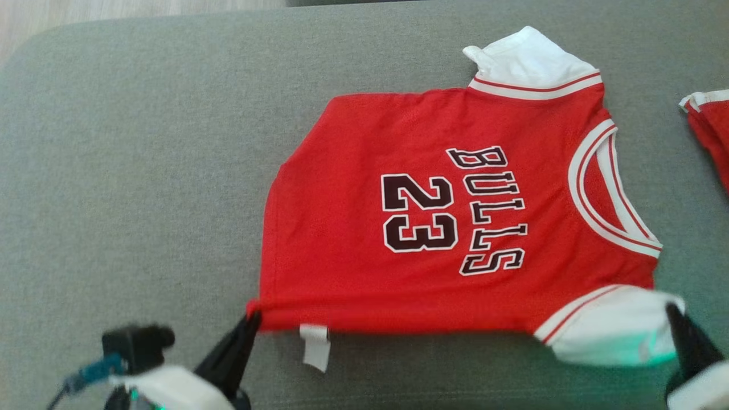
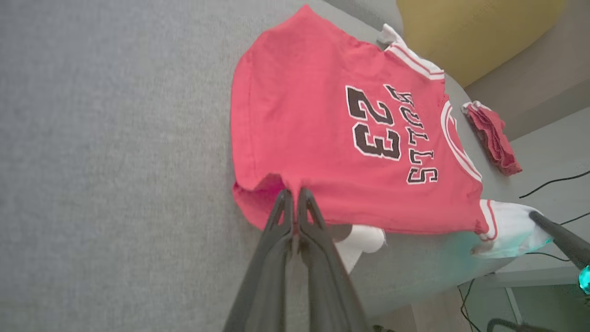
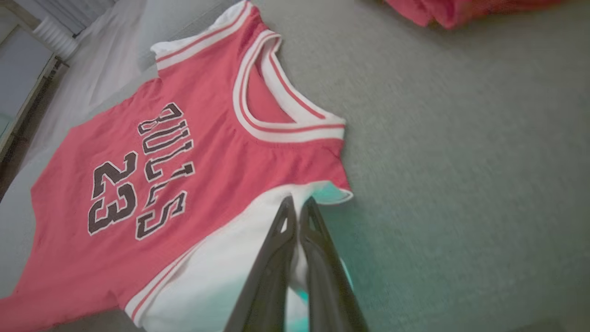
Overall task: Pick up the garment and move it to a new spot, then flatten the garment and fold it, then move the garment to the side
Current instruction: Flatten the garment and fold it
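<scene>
Jersey [image 1: 427, 228] lay flat center-right on the couch [image 1: 142, 171]. Left gripper [image 1: 253, 322] was clamped on its hem corner [image 1: 270, 316], btm left; right gripper [image 1: 672, 312] clamped on the white sleeve [image 1: 615, 336], btm right.

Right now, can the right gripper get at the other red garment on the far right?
Probably not yet: the right gripper is shut on the jersey's white sleeve. Once released, the grey cushion between it and the red garment looks unobstructed.
</scene>
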